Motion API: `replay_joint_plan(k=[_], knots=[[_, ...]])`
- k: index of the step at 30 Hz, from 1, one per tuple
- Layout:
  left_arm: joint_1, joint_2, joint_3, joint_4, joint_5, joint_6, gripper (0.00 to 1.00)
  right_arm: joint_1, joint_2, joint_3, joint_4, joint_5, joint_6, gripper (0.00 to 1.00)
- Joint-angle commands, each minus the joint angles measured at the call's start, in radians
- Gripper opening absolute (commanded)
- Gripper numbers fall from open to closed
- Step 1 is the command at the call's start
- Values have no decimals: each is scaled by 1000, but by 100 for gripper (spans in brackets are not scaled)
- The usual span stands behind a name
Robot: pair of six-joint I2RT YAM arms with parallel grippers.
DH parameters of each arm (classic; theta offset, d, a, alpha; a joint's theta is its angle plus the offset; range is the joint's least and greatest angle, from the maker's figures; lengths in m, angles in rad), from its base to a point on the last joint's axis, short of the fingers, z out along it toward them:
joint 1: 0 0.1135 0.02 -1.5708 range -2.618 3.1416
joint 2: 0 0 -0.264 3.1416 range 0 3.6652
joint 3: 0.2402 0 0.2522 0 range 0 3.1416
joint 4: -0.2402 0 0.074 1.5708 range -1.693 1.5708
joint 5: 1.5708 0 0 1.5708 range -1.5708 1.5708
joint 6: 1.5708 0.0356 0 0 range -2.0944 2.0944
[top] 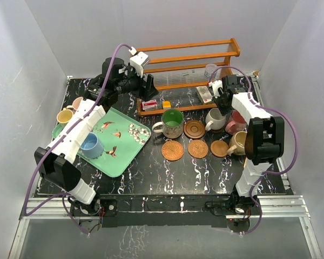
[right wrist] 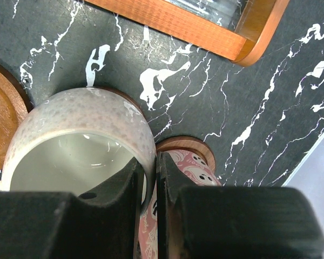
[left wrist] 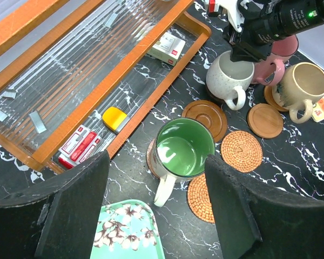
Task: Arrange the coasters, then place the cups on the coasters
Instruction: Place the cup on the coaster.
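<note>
Crowded at the back: a wooden rack (top: 189, 54) runs along the far side of the marbled table (top: 151, 178), just behind the mugs. At the left a floral tray (top: 130, 147) carries the blue mug (top: 92, 144). The pink mug (right wrist: 190, 168) presses right up beside the cream mug (right wrist: 81, 121), and the tan mug (top: 238, 141) crowds in nearer the front. The cream mug is round-bellied and speckled, pale and glossy inside, upright, with a brown disc edge peeking out beneath it; whether it rests on that disc, I can't tell. It stands right of the ringed coaster (top: 194, 128), behind two woven coasters (top: 173, 150) and a smooth disc (top: 220, 148). The right pincer (right wrist: 150, 178) is clamped on its rim, one finger inside and one outside on the pink mug's side. The left pincer (left wrist: 159, 162) hangs with fingers spread wide, gripping nothing; the green mug (left wrist: 183, 148) sits upright below the gap.
</note>
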Motion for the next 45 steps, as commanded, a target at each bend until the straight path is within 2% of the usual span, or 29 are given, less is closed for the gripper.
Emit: replay_joint_plan(k=[1, 45], knots=[[10, -42, -17, 14, 33, -5, 70, -9, -45, 60, 38, 8, -21, 0], [24, -43, -31, 28, 77, -24, 73, -4, -16, -7, -2, -2, -75, 0]])
